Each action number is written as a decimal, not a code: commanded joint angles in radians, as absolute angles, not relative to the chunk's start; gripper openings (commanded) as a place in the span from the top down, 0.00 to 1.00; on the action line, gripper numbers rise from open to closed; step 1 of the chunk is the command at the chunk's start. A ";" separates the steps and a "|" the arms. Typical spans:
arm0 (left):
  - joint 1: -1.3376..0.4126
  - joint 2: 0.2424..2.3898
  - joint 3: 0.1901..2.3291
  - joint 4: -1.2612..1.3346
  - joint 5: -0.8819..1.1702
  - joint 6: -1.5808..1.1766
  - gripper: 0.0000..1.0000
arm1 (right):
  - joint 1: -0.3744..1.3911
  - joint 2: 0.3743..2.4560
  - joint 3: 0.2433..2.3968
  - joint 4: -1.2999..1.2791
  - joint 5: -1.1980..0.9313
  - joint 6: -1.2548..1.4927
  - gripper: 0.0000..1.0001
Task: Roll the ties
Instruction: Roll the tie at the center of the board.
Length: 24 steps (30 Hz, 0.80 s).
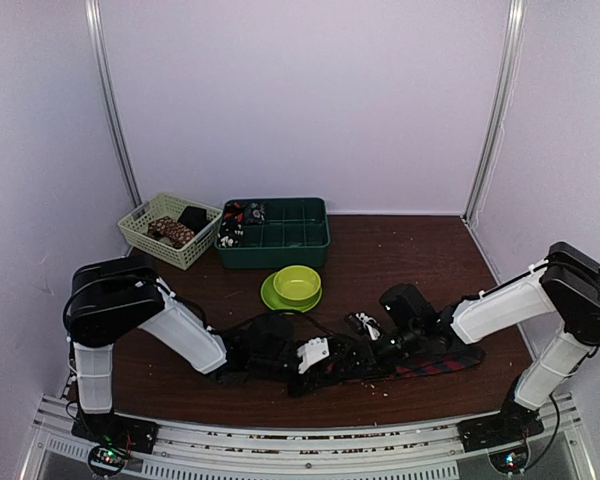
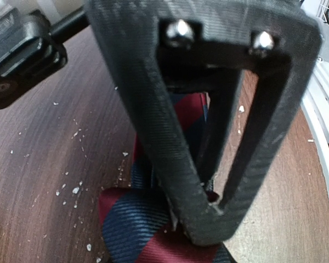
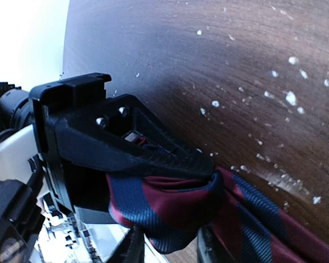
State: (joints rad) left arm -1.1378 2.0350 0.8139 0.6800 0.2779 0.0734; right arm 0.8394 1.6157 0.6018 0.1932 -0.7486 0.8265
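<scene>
A tie (image 1: 435,366) with red and navy diagonal stripes lies along the front of the dark wooden table, its end gathered into a fold between both grippers. My left gripper (image 1: 331,375) is shut on that fold; in the left wrist view its fingertips (image 2: 208,219) pinch the tie (image 2: 134,222) against the table. My right gripper (image 1: 373,348) meets it from the right. In the right wrist view its gripper (image 3: 170,249) has a finger on each side of the bulging fold (image 3: 170,205), not yet closed on it, with the left gripper's finger (image 3: 153,156) clamped just above.
A lime-green bowl (image 1: 297,283) on a matching plate (image 1: 272,299) stands just behind the grippers. A dark green divided tray (image 1: 280,258) with rolled items and a pale basket (image 1: 140,237) with more sit at the back left. White crumbs dot the wood.
</scene>
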 commanded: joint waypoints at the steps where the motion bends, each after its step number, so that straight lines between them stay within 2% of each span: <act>1: -1.133 2.061 0.801 0.502 0.264 0.101 0.83 | 0.841 1.601 0.572 0.242 -0.728 0.860 0.62; 3: -1.134 2.061 0.799 0.503 0.264 0.098 0.83 | 0.839 1.553 0.574 0.198 -0.718 0.836 0.55; 8: -1.134 2.062 0.789 0.515 0.261 0.091 0.83 | 0.825 1.520 0.645 0.050 -0.658 0.747 0.53; 14: -1.134 2.058 0.790 0.512 0.262 0.090 0.83 | 0.831 1.578 0.661 0.104 -0.673 0.774 0.60; 21: -1.134 2.062 0.796 0.509 0.258 0.091 0.82 | 0.841 1.645 0.638 0.157 -0.705 0.789 0.81; 24: -1.134 2.064 0.798 0.509 0.260 0.090 0.82 | 0.841 1.644 0.617 0.161 -0.703 0.783 1.00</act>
State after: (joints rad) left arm -1.1370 2.0342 0.8154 0.6758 0.2802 0.0776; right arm 0.8337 1.6173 0.6476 0.1558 -0.7181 0.7902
